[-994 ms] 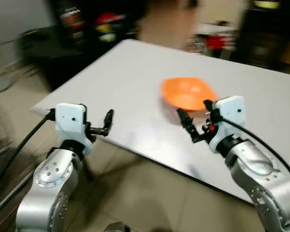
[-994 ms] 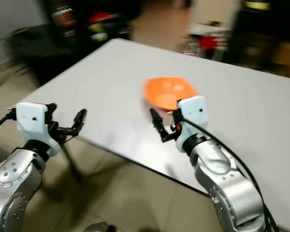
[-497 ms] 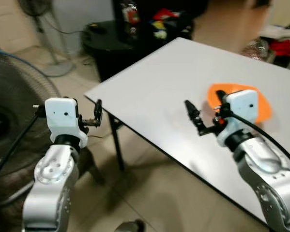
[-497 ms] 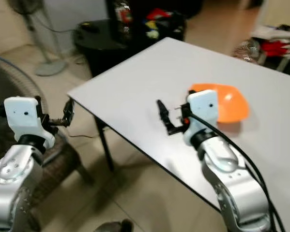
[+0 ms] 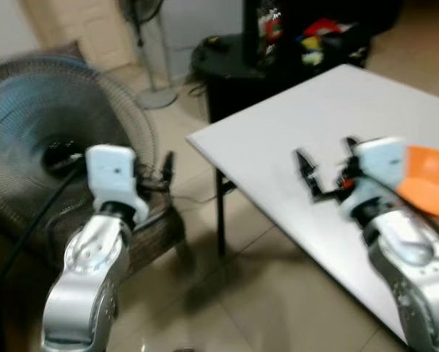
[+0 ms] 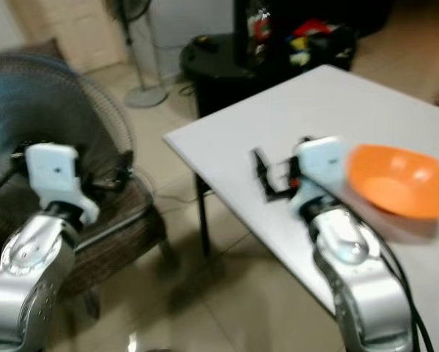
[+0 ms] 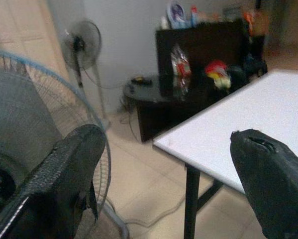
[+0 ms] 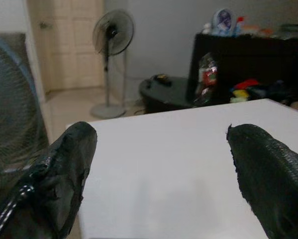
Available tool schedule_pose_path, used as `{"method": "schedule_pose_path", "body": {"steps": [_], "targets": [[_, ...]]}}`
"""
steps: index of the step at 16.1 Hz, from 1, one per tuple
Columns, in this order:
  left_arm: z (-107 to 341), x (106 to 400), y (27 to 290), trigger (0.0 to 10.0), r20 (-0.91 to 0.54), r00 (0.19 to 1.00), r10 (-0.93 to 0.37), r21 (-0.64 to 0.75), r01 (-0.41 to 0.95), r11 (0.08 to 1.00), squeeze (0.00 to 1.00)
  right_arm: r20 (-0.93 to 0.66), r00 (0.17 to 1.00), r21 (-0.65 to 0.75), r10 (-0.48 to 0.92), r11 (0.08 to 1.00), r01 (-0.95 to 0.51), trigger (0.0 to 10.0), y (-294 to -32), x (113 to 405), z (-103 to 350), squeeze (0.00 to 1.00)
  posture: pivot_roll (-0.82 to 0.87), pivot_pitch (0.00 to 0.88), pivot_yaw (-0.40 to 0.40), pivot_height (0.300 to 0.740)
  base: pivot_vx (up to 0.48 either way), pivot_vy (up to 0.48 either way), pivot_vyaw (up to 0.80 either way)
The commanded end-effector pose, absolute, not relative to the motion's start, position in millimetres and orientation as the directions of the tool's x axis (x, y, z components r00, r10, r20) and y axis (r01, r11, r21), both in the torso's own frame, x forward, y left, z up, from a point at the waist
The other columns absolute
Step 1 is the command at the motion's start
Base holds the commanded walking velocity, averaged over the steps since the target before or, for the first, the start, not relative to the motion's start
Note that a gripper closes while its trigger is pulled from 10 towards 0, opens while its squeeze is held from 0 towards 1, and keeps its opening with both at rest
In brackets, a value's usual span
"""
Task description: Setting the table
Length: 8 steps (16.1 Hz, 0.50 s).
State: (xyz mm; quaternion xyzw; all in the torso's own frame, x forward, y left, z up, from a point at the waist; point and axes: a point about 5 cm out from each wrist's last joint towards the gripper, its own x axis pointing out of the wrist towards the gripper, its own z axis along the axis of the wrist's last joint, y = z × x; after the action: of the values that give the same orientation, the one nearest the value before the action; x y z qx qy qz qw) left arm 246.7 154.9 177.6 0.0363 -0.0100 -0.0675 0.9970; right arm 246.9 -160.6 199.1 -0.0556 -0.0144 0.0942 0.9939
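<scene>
A big fan (image 5: 54, 139) rests on a chair on the robot's left, its grille close behind the left arm. A white table (image 6: 278, 139) runs from the middle of the scene to the right, one corner pointing toward the fan. Beyond the table's far edge stands a dark cabinet (image 7: 208, 55) with bright clutter on it, and a smaller standing fan (image 8: 111, 50) is by the wall.

The bowl (image 6: 395, 180), orange and empty, sits on the table well in from that corner, just beside the right wrist.

The right gripper (image 5: 325, 176) hovers over the table, its fingers spread wide and holding nothing. The left gripper (image 5: 166, 172) is off the table, over the chair, fingers also wide apart and empty.

With the bowl down and both grippers free, this looks like the gap between items: one place piece is set and the robot seems to be looking about for more. The next move calls for finding further tableware, none of which I can make out here, and steering clear of the fan and chair.
</scene>
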Motion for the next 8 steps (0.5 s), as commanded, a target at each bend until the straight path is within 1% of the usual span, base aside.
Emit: {"method": "schedule_pose_path", "body": {"steps": [1,3,5,6,7,8], "targets": [[169,246,155,10.0,-0.024,0.991,-0.134,0.086,0.135,0.987,1.00,0.026,0.975,-0.122,0.221,0.969,-0.216,10.0,-157,244,202,1.00,-0.05,0.000,0.082,0.740,0.000,0.000,0.79],[167,247,155,10.0,-0.031,0.995,-0.099,0.086,0.102,0.991,1.00,-0.009,0.978,-0.114,0.207,0.972,-0.206,10.0,-160,241,194,1.00,-0.05,0.000,0.074,0.740,0.000,0.000,0.79],[164,244,157,10.0,-0.055,0.993,-0.108,0.074,0.112,0.991,1.00,-0.013,0.975,-0.086,0.222,0.971,-0.222,10.0,-156,240,193,1.00,-0.04,0.000,0.073,0.740,0.000,0.000,0.79],[163,241,156,10.0,-0.069,0.990,-0.125,0.091,0.131,0.987,0.97,-0.029,0.974,-0.091,0.226,0.969,-0.228,10.0,-155,240,189,1.00,-0.04,0.000,0.075,0.740,0.000,0.000,0.79],[163,241,156,10.0,-0.061,0.990,-0.124,0.077,0.128,0.989,0.59,-0.035,0.977,-0.084,0.212,0.973,-0.214,10.0,-156,240,188,1.00,-0.05,0.000,0.082,0.740,0.000,0.000,0.79],[163,241,156,10.0,-0.057,0.991,-0.121,0.078,0.126,0.989,0.59,-0.037,0.978,-0.082,0.205,0.975,-0.208,10.0,-157,240,188,1.00,-0.05,0.000,0.083,0.740,0.000,0.000,0.79]]}}
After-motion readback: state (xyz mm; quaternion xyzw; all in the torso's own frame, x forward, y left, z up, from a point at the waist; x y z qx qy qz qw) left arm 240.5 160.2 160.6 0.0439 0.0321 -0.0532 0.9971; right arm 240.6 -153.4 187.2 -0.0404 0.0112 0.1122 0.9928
